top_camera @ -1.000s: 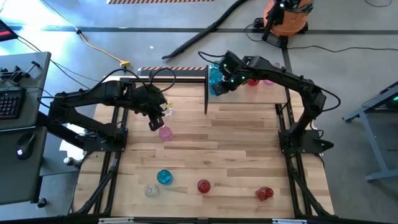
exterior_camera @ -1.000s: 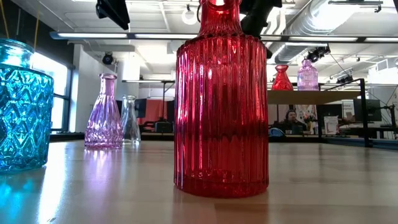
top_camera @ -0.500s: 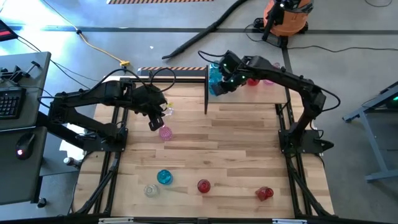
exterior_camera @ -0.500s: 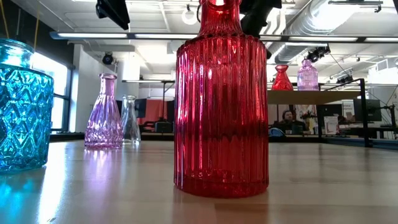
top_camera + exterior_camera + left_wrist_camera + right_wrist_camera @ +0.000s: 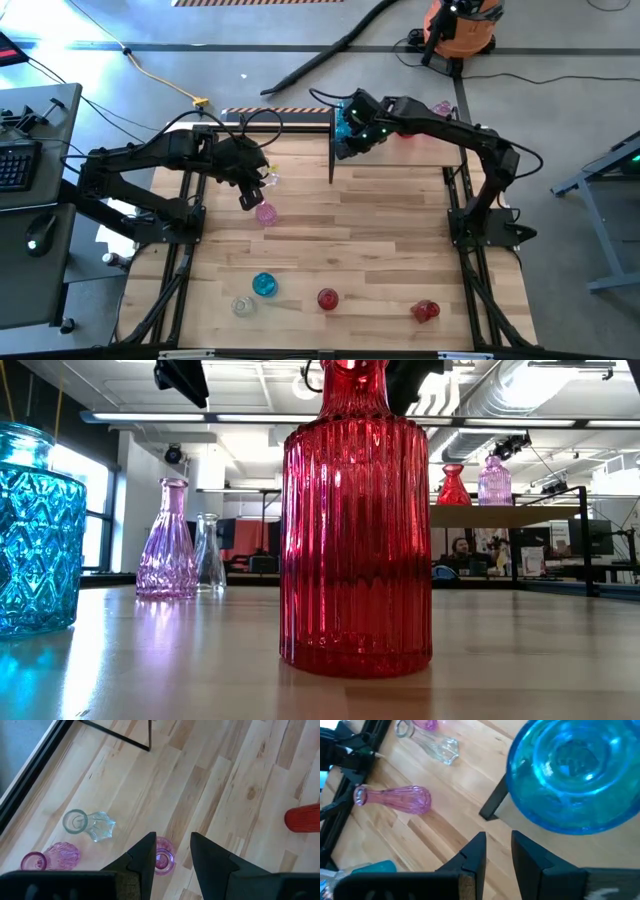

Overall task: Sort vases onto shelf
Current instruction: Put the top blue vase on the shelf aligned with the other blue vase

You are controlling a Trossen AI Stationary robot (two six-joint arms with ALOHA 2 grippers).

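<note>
Pale wood table [image 5: 380,230] is hosting the sorting job, with vases scattered toward six o'clock. At twelve o'clock the right gripper [image 5: 345,128] is hovering by a blue vase [image 5: 347,118] at the shelf [image 5: 415,140], fingers narrowed and apparently empty. The left gripper [image 5: 249,196], spread, is hanging over a pink vase [image 5: 265,213], likely the next pick.

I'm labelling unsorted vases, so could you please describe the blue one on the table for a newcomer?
Start at the wooden table and go to the row of vases along its near edge, on the left arm's side. The blue vase stands beside a clear vase; it alone there is blue.
</note>
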